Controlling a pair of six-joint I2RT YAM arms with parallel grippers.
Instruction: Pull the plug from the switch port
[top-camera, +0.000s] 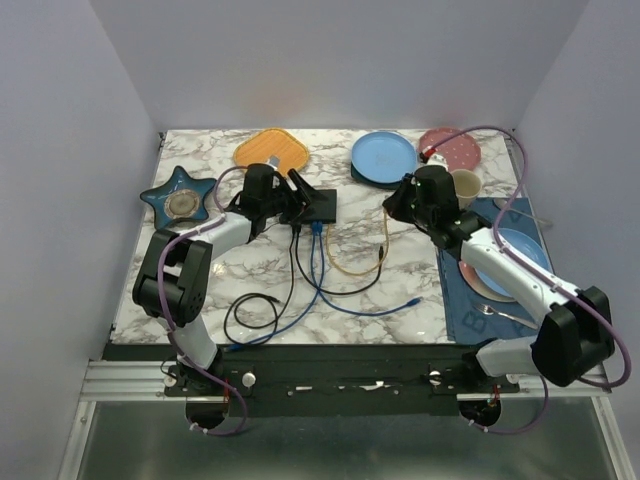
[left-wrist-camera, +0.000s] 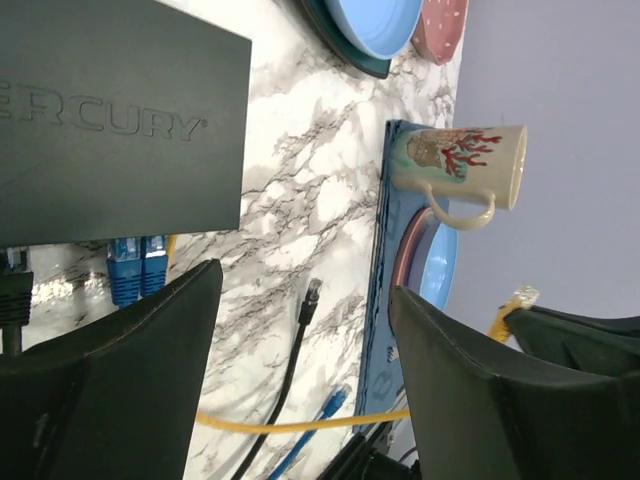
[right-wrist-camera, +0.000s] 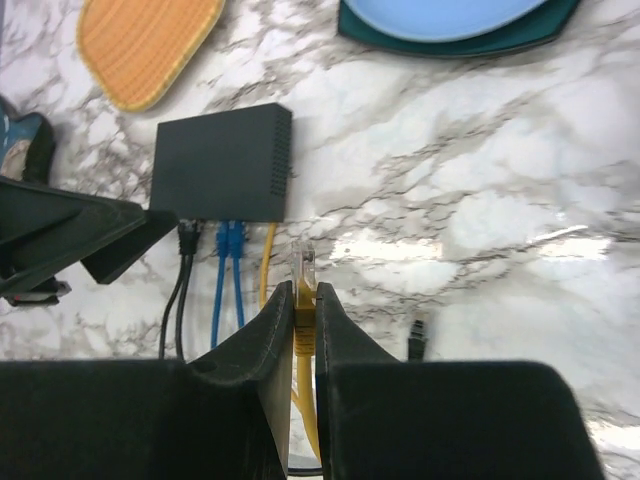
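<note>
The black switch (top-camera: 322, 205) lies on the marble at centre back, its sockets facing the near edge. In the right wrist view the switch (right-wrist-camera: 222, 163) holds a black plug (right-wrist-camera: 186, 238), two blue plugs (right-wrist-camera: 230, 238) and a yellow cable (right-wrist-camera: 267, 250). My right gripper (right-wrist-camera: 303, 290) is shut on a yellow plug (right-wrist-camera: 302, 268), whose clear tip is free, right of and apart from the sockets. My left gripper (left-wrist-camera: 305, 290) is open and empty beside the switch (left-wrist-camera: 110, 120), near its blue plugs (left-wrist-camera: 135, 270). From above, the left gripper (top-camera: 297, 190) sits at the switch's left side and the right gripper (top-camera: 392, 203) to its right.
A loose black plug (right-wrist-camera: 418, 335) lies on the marble just inside the right side of the yellow cable loop (top-camera: 355, 262). An orange tray (top-camera: 270, 150), blue plate (top-camera: 383, 155), pink plate (top-camera: 448, 147), mug (top-camera: 465, 185), dark blue mat (top-camera: 470, 300) and star dish (top-camera: 180, 197) surround the area.
</note>
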